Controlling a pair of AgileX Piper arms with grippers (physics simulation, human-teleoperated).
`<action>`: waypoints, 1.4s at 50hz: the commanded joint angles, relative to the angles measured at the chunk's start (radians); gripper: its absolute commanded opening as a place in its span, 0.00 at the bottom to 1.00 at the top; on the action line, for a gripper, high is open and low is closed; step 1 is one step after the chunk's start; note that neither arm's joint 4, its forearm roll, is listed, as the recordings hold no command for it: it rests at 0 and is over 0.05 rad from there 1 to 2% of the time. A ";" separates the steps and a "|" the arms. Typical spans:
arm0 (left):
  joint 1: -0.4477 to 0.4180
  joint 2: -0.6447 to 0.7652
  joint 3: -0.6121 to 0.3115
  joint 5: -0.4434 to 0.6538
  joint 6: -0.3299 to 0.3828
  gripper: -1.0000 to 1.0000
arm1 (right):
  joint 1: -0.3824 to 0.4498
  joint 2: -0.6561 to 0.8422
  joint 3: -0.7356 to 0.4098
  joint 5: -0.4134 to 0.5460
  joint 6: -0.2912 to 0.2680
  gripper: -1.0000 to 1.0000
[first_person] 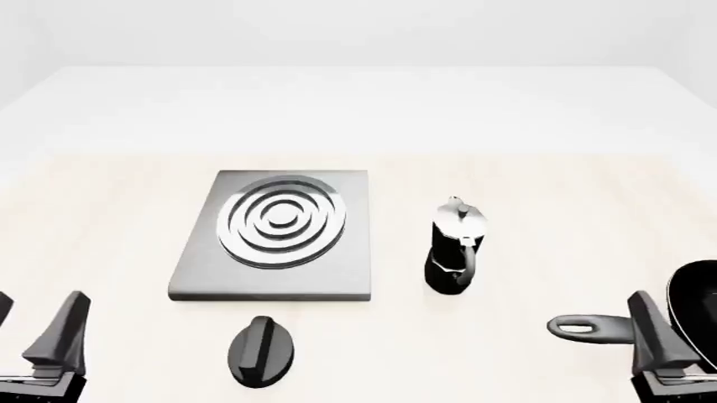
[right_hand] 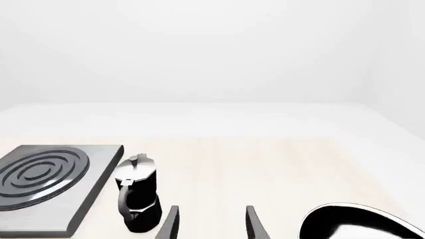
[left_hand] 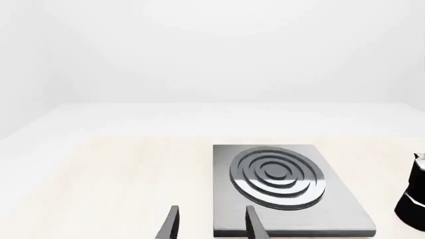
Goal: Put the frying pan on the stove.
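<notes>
Both black grippers, left and right, hang low at the near table edge, fingers spread, grasping nothing. Beside the right one lies the round black frying pan, grey loop handle pointing left, well apart from the square grey ringed stove; a black-and-silver moka pot stands between them.

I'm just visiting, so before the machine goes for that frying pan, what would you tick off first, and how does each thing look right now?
1. Right claw open and holding nothing: ok.
2. Frying pan within view of the right arm: ok, at the table's right edge, partly cut off by the picture.
3. Pan handle free to grab: ok, it points left, nothing lies on it.
4. Stove rings bare: ok.
5. Path from pan to stove: not ok, the moka pot stands between them.
6. Left claw out of the way: ok, open, near the stove's front corner.
</notes>
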 commanded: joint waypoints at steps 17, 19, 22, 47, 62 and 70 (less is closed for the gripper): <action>-0.011 0.001 -0.008 0.010 0.024 1.00 | -0.027 0.001 -0.021 0.018 0.020 1.00; -0.008 0.005 -0.006 0.012 0.052 1.00 | -0.025 0.000 -0.021 0.020 0.020 1.00; -0.008 0.005 -0.006 0.012 0.052 1.00 | -0.025 0.000 -0.021 0.020 0.020 1.00; 0.004 0.042 0.000 -0.021 0.011 1.00 | 0.049 -0.004 -0.251 0.226 -0.013 1.00; 0.005 0.103 0.002 -0.064 0.005 1.00 | 0.078 -0.004 -0.533 0.529 -0.021 1.00; 0.003 0.104 0.002 -0.058 0.007 1.00 | 0.070 -0.004 -0.731 0.736 0.005 1.00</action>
